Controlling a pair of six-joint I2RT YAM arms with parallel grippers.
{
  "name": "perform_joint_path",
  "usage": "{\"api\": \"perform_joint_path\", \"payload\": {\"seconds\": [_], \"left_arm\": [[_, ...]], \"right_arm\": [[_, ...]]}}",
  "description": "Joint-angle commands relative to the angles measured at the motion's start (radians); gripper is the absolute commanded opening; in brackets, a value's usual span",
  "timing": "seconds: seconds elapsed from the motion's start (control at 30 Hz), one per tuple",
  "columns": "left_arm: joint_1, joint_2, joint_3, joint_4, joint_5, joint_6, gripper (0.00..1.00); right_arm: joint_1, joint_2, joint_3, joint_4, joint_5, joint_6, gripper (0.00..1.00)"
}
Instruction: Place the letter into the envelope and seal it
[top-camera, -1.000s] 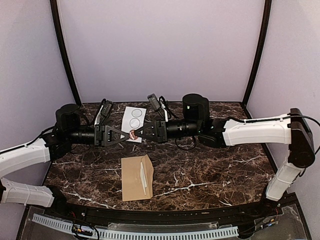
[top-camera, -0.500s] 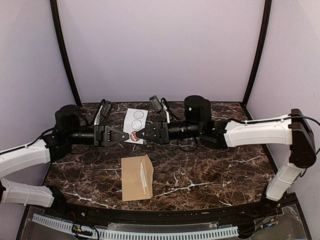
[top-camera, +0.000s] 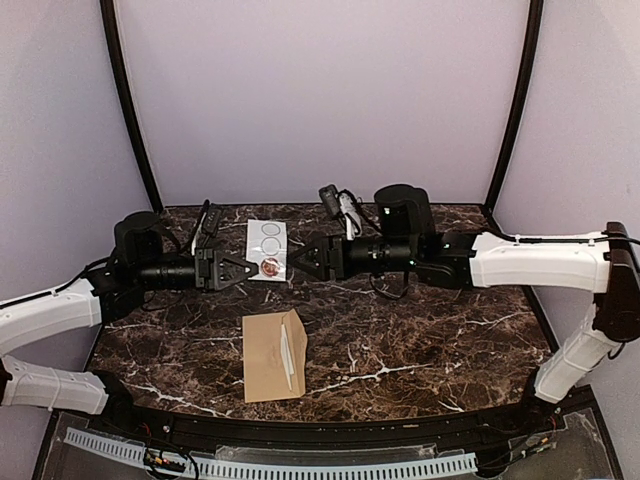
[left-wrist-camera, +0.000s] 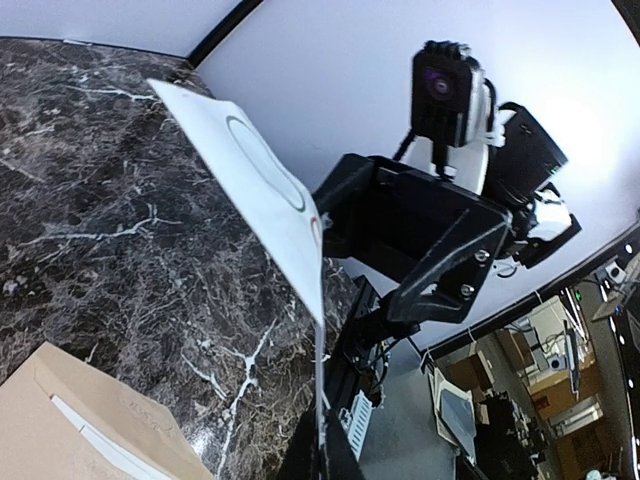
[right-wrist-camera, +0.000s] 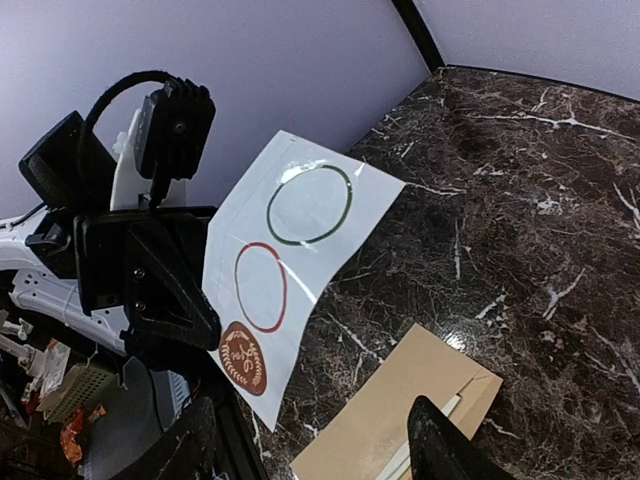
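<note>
Two arms stretch level toward each other over the far side of a dark marbled table (top-camera: 420, 340). The left arm (top-camera: 60, 305) has its jaws pinched shut on a white paper sticker card with circles (top-camera: 267, 245), held off the table. The right arm (top-camera: 530, 262) has its jaws gaping wide and empty just beside the card. A long tan kraft paper envelope (top-camera: 272, 355) lies flat mid-table, flap open.

Envelope (left-wrist-camera: 40, 430) cropped by bottom edge — both wrist views.
</note>
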Motion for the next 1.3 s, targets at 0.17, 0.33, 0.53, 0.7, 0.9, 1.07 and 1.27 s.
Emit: {"api": "perform_joint_path", "payload": {"seconds": [0.17,0.33,0.53,0.7,0.9,1.07,1.27], "left_arm": [[-0.041,0.069,0.015,-0.076,-0.138,-0.051,0.0],[-0.07,0.106,0.037,-0.064,-0.131,-0.05,0.0],[-0.079,0.111,0.033,-0.021,-0.113,-0.064,0.0],[-0.083,0.115,0.032,-0.011,-0.105,-0.068,0.0],[-0.087,0.12,0.028,0.008,-0.098,-0.075,0.0],[-0.089,0.122,0.028,0.014,-0.096,-0.078,0.0],[-0.09,0.121,0.025,0.013,-0.1,-0.076,0.0]], "right_arm": [[0.089,0.042,0.114,-0.145,0.218,-0.088,0.51],[0.12,0.113,0.199,-0.238,0.274,-0.117,0.45],[0.127,0.145,0.217,-0.263,0.278,-0.121,0.41],[0.136,0.157,0.229,-0.282,0.291,-0.13,0.43],[0.143,0.167,0.242,-0.298,0.298,-0.141,0.47],[0.151,0.186,0.27,-0.328,0.337,-0.149,0.46],[0.159,0.195,0.285,-0.355,0.372,-0.154,0.42]]}}
